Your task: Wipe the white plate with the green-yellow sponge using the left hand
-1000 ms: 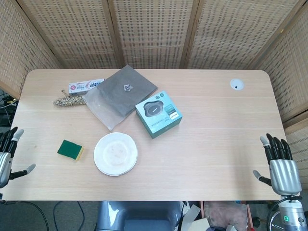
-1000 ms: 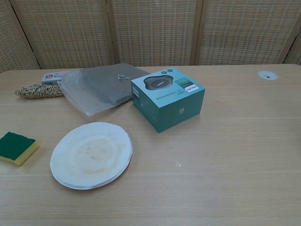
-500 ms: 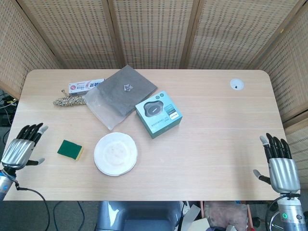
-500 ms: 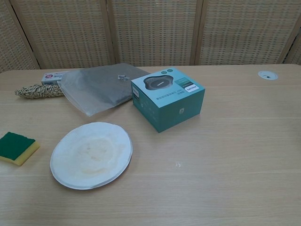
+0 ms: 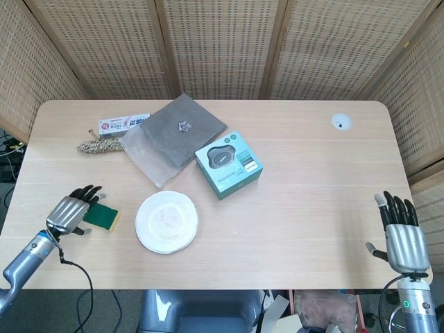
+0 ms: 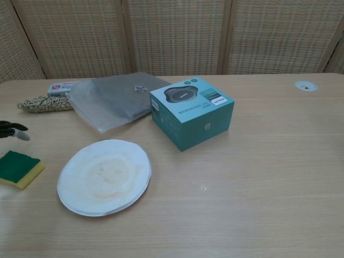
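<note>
green-yellow sponge (image 5: 102,217), one; one white plate (image 5: 166,222); left hand (image 5: 70,210) spread empty, right hand (image 5: 404,239) likewise.

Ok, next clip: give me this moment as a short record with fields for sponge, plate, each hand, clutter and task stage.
sponge: green-yellow, flat on the table, left of the plate
plate: white, stained in the middle, near the front edge
left hand: above the sponge's left end, fingers apart, holding nothing
right hand: at the table's front right corner, fingers apart, holding nothing
clutter: teal box, grey pouch, toothpaste box, fibre bundle, all behind the plate
task stage: sponge not yet picked up, no wiping
</note>
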Available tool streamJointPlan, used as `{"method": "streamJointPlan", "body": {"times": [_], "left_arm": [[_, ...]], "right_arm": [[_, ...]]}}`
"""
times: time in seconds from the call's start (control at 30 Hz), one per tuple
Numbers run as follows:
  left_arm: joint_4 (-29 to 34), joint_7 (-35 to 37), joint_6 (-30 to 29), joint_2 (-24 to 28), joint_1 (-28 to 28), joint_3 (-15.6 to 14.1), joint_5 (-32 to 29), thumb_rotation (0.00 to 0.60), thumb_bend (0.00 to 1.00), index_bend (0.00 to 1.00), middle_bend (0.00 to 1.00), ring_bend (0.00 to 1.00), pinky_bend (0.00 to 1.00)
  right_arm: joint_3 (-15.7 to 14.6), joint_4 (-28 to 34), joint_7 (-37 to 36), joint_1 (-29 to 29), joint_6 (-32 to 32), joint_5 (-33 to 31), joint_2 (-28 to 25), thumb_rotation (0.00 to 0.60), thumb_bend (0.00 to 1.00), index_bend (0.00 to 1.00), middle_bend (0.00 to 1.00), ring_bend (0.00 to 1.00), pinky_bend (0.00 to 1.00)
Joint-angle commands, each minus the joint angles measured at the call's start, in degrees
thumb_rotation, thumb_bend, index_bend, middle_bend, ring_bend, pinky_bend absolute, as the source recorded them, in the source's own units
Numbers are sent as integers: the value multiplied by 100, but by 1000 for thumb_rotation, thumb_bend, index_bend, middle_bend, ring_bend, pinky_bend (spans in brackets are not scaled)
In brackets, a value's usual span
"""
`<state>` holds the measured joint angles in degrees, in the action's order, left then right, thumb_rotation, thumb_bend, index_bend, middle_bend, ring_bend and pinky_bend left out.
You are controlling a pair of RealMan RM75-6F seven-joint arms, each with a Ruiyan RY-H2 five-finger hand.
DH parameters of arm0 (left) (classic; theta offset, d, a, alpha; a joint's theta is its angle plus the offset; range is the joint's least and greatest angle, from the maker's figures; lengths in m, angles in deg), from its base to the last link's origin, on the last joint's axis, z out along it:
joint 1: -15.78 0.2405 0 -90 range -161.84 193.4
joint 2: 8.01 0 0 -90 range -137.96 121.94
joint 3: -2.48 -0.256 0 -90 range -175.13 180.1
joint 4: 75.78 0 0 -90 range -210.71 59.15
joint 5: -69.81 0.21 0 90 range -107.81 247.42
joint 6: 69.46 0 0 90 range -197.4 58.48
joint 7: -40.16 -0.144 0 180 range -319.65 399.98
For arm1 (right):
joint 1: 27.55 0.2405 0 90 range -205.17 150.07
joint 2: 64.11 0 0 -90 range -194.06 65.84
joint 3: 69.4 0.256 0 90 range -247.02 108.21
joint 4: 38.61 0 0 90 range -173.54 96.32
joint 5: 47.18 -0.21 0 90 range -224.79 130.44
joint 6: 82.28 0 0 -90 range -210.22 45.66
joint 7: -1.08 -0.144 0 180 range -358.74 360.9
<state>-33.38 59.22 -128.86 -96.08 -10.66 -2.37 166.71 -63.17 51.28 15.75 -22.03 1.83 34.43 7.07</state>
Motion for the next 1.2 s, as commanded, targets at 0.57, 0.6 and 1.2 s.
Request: {"method": "streamJointPlan", "body": {"times": [0.57,0.6,1.2], "left_arm": [[-432,65,243,-479,-288,-74,-165,600,0,444,329,292,392],[-396,78,250,-458,-295,-68,-186,600,0,462,347,308,403],[1711,1640,-916,407,-678,515,-259,600,189,642,616,505,531]], "right_arm": [[49,-7,-187,32,-61,-127,-32,600,0,0,0,0,0],[48,-8,-190,33,-62,-129,-34,600,0,0,0,0,0],[99,55,-169,68,-108,-269,-66,600,0,0,0,0,0]]}}
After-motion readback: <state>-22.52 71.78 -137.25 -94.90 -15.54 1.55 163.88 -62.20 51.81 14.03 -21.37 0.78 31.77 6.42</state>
